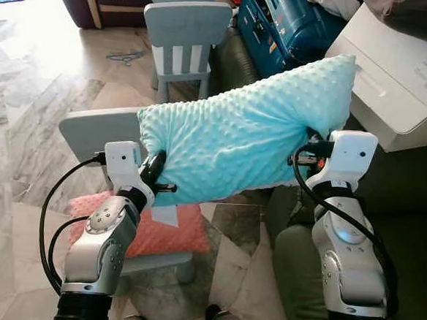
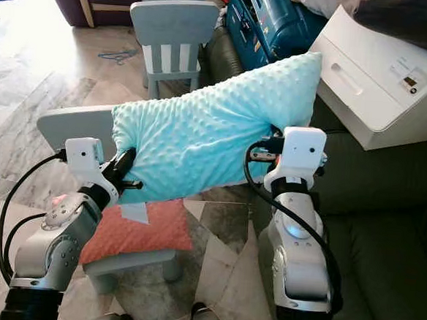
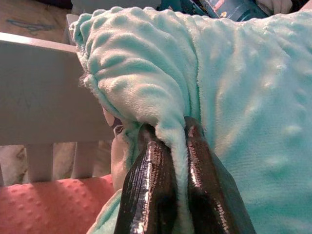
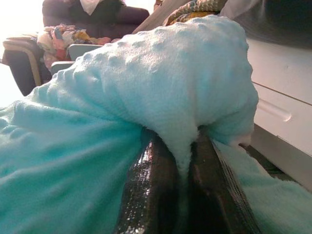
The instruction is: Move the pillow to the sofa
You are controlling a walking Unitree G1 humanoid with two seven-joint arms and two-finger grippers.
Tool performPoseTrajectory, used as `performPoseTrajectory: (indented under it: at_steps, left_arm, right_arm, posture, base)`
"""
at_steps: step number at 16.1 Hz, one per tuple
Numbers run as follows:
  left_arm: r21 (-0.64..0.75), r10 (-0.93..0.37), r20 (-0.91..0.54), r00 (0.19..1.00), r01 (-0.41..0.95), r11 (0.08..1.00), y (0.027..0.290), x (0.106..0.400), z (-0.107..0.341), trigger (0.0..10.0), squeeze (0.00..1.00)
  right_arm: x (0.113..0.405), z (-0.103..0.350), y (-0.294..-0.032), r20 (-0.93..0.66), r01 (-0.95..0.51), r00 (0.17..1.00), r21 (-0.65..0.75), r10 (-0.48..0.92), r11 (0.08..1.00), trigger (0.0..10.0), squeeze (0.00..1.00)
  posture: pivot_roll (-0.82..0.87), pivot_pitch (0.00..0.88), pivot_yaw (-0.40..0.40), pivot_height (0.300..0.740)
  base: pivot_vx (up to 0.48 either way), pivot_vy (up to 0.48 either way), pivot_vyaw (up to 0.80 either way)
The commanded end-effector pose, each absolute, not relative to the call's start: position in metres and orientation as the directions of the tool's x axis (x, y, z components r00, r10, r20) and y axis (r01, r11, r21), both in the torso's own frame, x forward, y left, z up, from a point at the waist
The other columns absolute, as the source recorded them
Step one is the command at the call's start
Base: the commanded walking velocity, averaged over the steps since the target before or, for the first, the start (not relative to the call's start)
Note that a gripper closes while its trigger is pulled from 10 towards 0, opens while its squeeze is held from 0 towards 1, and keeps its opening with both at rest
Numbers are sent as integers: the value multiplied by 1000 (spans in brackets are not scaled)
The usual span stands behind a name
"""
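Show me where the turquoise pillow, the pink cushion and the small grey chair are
turquoise pillow (image 1: 244, 136), left eye view, middle of its dotted face.
pink cushion (image 1: 168, 234), left eye view, its bare part below the pillow.
small grey chair (image 1: 185, 26), left eye view, its backrest.

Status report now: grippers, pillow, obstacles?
Left gripper and right gripper: jaws pinching pillow. Pillow lifted above small chair. Sofa right.

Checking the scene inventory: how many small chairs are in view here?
2. One chair stands farther off on the marble floor. The nearer chair is just beyond the grippers, holding a pink cushion, its back partly hidden by the held turquoise pillow. Others may be hidden.
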State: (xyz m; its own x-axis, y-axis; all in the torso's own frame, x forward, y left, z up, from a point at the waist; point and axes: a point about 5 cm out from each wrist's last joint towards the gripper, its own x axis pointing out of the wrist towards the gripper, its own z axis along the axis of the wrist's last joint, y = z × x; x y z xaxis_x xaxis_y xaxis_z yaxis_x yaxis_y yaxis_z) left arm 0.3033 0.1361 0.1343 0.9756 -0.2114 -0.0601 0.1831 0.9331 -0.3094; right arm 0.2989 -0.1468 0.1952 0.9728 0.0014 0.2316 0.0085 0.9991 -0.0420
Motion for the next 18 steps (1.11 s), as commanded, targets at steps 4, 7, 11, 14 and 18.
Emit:
performPoseTrajectory:
  at_steps: [4, 7, 11, 14, 18]
  left_arm:
    - [-300, -246, -45, 968, 222, 928, 132, 300, 138, 10000, 0]
    - [-338, -239, -32, 970, 215, 916, 134, 299, 139, 10000, 0]
    - [-341, -246, -29, 969, 221, 913, 132, 300, 140, 10000, 0]
    - [-342, -245, -29, 969, 221, 913, 132, 299, 140, 10000, 0]
    - [-362, -255, -15, 967, 232, 903, 132, 299, 142, 10000, 0]
  right_arm:
    - [296, 202, -149, 255, 16, 967, -45, -4, 999, 10000, 0]
    - [296, 201, -149, 254, 17, 967, -47, -5, 999, 10000, 0]
    - [296, 201, -150, 254, 17, 967, -50, -3, 999, 10000, 0]
    - [296, 201, -149, 253, 15, 967, -52, -1, 999, 10000, 0]
    - [296, 201, -149, 251, 15, 968, -52, -1, 999, 10000, 0]
  posture:
    - [-129, 195, -56, 740]
    - [-131, 194, -56, 740]
    - [-133, 192, -57, 740]
    - [-132, 191, -57, 740]
    - [-133, 195, -56, 740]
  base:
    - [0, -67, -788]
    - [0, 0, -788]
    - [0, 0, -788]
    - [0, 0, -788]
    - [0, -120, -788]
